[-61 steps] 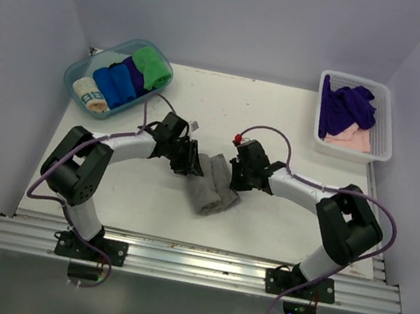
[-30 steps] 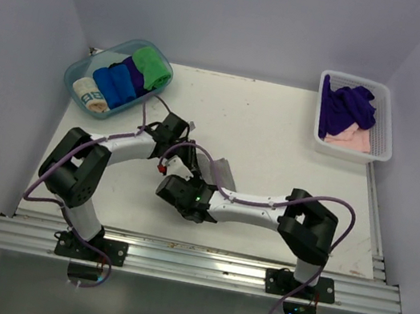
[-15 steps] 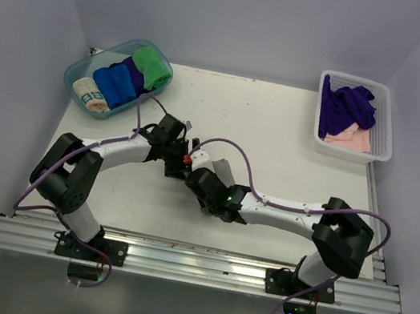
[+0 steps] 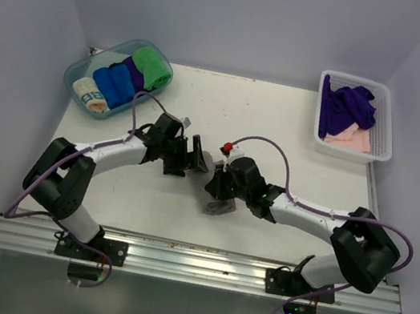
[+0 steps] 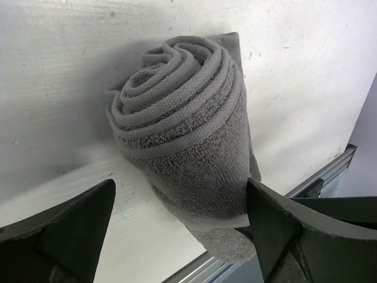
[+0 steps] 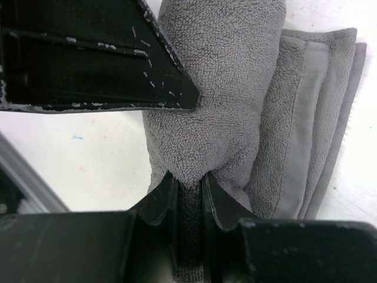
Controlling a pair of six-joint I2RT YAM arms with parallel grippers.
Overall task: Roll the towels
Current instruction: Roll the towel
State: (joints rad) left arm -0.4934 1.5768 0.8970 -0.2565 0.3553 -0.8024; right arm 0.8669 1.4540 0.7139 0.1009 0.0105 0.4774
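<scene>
The grey towel (image 5: 182,118) lies on the counter (image 4: 280,129) about midway between the left and right edges, nearer the near edge than the far one. It is most of the way rolled: end-on it shows a loose spiral of looped terry, with a flat folded tail lying beside the roll. I judge it light, limp and springy, with enough nap to grip well, so slipping is not the worry. The worry is the spiral relaxing once pressure comes off. I would take it across the thick body of the roll, not by a loose edge, and keep the tail tucked underneath. My right gripper (image 6: 188,181) has its fingers pinched nearly together on a pleat of the towel at the roll's end. My left gripper (image 4: 195,160) is spread wide, straddling the roll; one finger is just against the cloth and the other stands off it. The black fingers are hard and scuffed, and the counter is matte white with a few small marks. In the far right corner a white slotted basket (image 4: 387,115) holds a crumpled dark purple towel (image 4: 349,108) over a pale pink one (image 4: 352,137), both soft heaps to be rolled. In the far left corner a clear blue tub (image 4: 71,72) holds finished rolls (image 4: 115,83) packed side by side.
</scene>
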